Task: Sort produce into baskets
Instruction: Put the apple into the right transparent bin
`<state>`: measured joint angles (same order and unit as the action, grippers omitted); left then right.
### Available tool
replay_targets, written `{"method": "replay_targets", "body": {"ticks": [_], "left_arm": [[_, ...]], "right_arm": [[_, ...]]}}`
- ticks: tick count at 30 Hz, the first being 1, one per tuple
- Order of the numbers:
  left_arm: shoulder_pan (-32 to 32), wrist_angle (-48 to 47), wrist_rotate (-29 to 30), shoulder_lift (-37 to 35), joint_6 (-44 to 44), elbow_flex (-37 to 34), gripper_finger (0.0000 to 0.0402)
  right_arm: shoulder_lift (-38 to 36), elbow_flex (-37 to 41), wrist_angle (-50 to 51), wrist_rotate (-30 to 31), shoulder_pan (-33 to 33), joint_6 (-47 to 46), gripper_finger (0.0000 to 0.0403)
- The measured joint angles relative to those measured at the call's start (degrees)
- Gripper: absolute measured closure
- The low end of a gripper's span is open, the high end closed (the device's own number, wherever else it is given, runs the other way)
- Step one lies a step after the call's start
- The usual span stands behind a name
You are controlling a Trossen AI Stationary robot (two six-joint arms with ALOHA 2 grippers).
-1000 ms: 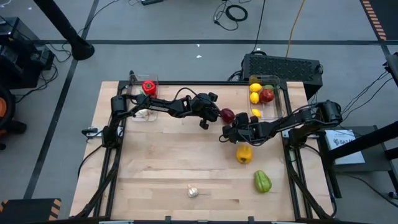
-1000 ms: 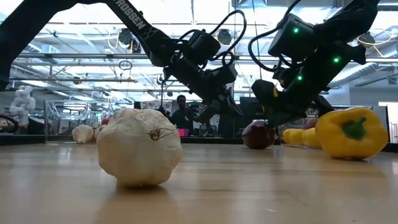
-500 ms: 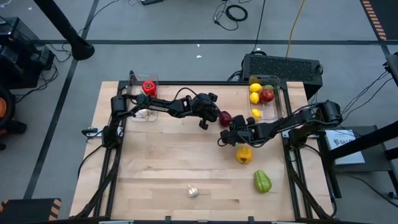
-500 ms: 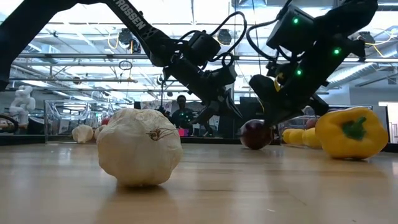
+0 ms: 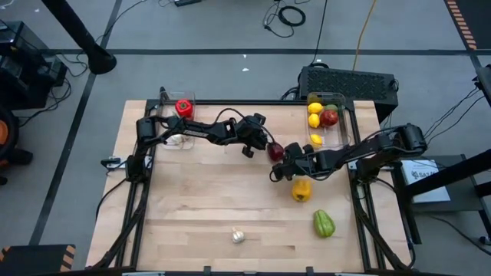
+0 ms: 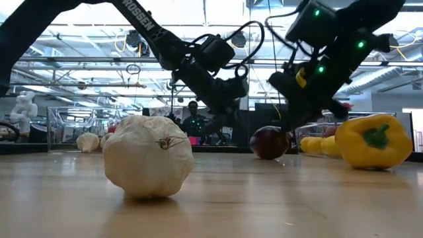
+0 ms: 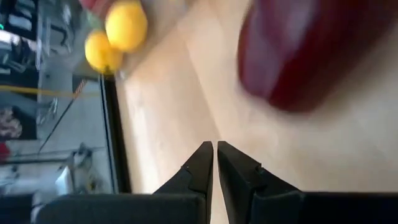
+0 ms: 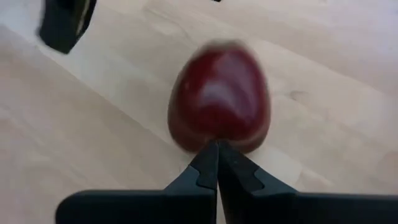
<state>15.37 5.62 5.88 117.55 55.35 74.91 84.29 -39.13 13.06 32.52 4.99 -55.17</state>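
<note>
While both arms meet near the table's (image 5: pixel 192 215) middle, the high view shows sorting partly done: the right-hand basket (image 5: pixel 341 126) at the far right corner holds lemons and a red piece, and the left-hand basket (image 5: pixel 170 123) at the far left corner holds a red pepper (image 5: pixel 183 107) and something pale. Left loose are a dark red apple (image 5: pixel 276 151), a yellow pepper (image 5: pixel 301 189), a green pepper (image 5: pixel 324 224) and garlic (image 5: pixel 238 236) near the front edge.

At table height, the apple rests on the wood between the arms.

From the left wrist, the left claw (image 7: pixel 215 149) is clenched, empty, beside the apple.

From the right wrist, the right claw (image 8: pixel 217 149) is clenched, its tips against the apple.
</note>
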Motion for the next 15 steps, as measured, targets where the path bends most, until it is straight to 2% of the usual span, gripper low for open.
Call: {"method": "replay_targets", "body": {"ticks": [5, 10, 15], "left_arm": [[-0.12, -7.62, 3.42, -2.76, 2.17, 0.04, 0.0371], [-0.03, -12.45, 2.96, -7.28, -0.66, 0.11, 0.0371], [0.0, -17.66, -0.06, -10.07, -2.51, 0.07, 0.0371]], "right_arm": [[-5.19, -0.02, 2.71, 0.17, 0.0, 1.05, 0.0402], [-9.57, -0.02, 5.77, 0.46, 0.0, 1.91, 0.0402], [-12.05, -0.02, 7.51, 0.26, 0.0, 2.75, 0.0402]]}}
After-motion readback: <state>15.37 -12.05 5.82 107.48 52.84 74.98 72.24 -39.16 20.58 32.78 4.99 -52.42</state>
